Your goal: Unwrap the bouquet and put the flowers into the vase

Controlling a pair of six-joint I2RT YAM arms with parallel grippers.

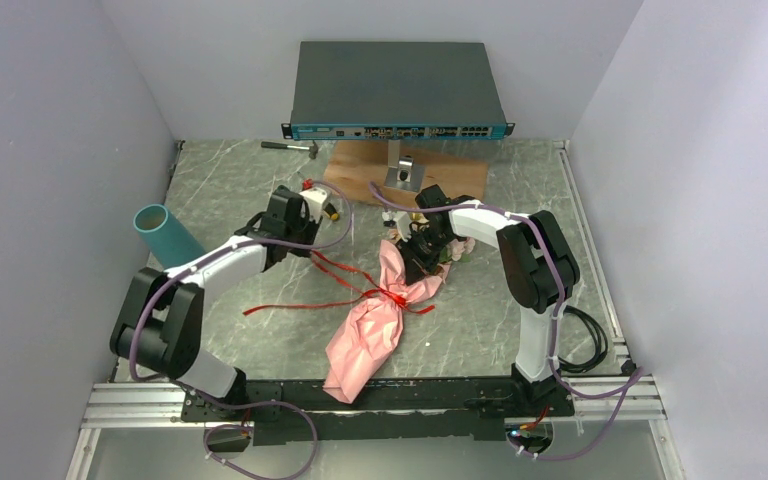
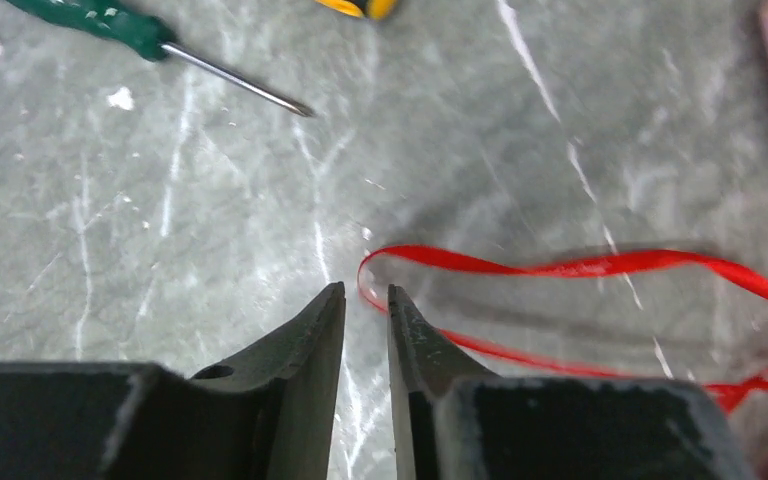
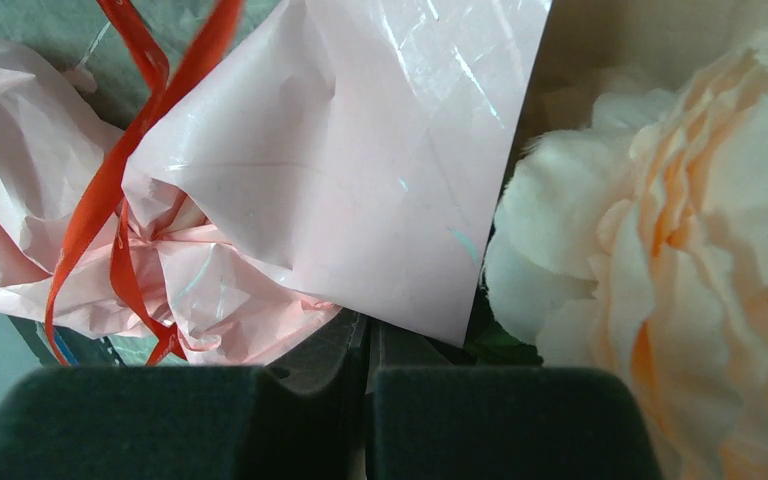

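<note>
Item, table [image 1: 520, 300]: grey marbled top, walled at 9, 12 and 3 o'clock, with a metal rail [image 1: 130, 405] along the 6 o'clock edge where my bases sit. Item, bouquet [image 1: 372, 325]: lies at the centre, its crinkled pink paper foot touching the rail at 6 and its head pointing to 1 o'clock. Item, red ribbon [image 1: 290, 303]: knotted round the paper's waist, loose tails trailing over bare table toward 9 and 10 o'clock. Item, flowers [image 3: 660, 260]: a cream and peach bloom fills the 3 o'clock side of my right wrist view, just past a stiff paper edge. Item, vase [image 1: 165, 235]: teal tube at the 9 o'clock edge, close to the wall, mouth visible, well apart from the bouquet; upright or leaning, I cannot tell. Item, left gripper [image 2: 367, 292]: over the table at 10 o'clock of the bouquet, jaws a narrow slit apart with nothing between them, a ribbon loop just ahead of the tips. Item, right gripper [image 3: 366, 345]: at the bouquet's head, jaws together, paper lying over the tips; whether paper is nipped I cannot tell. Item, green-handled screwdriver [image 2: 110, 25]: at 11 o'clock in my left wrist view, apart from the ribbon. Item, network switch [image 1: 397, 90]: raised on a stand over a wooden board [image 1: 450, 170] at 12 o'clock. Open room: bare stone between bouquet and vase, and at 4 o'clock beside my right arm.
</note>
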